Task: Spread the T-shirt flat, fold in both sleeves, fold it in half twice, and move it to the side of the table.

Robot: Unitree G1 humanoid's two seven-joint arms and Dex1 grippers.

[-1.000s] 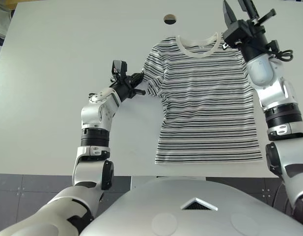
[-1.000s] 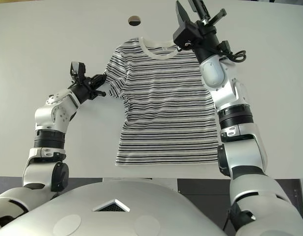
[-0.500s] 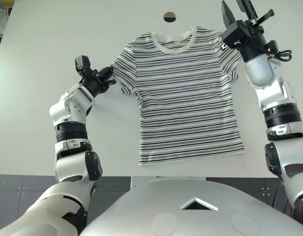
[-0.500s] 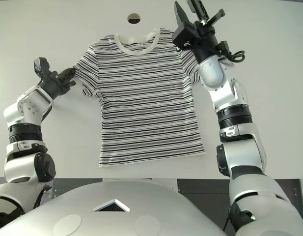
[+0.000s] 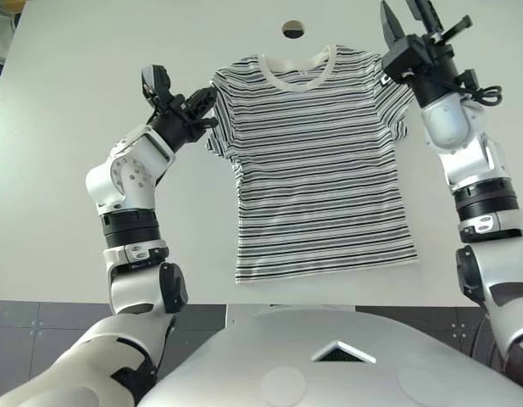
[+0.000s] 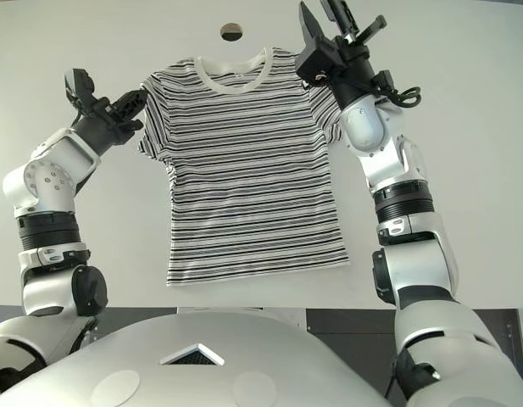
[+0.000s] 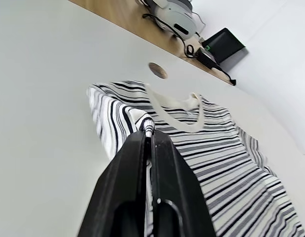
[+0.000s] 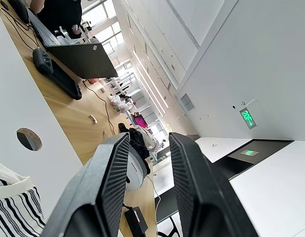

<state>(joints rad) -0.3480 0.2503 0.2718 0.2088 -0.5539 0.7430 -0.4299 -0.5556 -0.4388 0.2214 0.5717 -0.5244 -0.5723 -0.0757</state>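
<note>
A black-and-white striped T-shirt point(image 5: 316, 161) lies face up on the white table point(image 5: 66, 170), collar at the far side. My left gripper point(image 5: 206, 108) is shut on the edge of the shirt's left sleeve point(image 7: 117, 123) and holds it lifted off the table beside the shoulder. The left wrist view shows the closed fingers point(image 7: 157, 163) pinching the striped sleeve. My right gripper point(image 5: 401, 13) is raised above the shirt's right shoulder, pointing up and away. It is open, and its fingers point(image 8: 105, 187) have nothing between them. The right sleeve point(image 5: 398, 97) lies spread out.
A round cable hole point(image 5: 292, 30) sits in the table just beyond the collar. The table's front edge point(image 5: 75, 300) runs close below the shirt's hem. Bare tabletop extends to the left of the shirt and to the right of my right arm.
The shirt slid to the left on the table. My left gripper, holding the sleeve, then rose and came back in toward the shirt's shoulder. The right arm stayed still.
</note>
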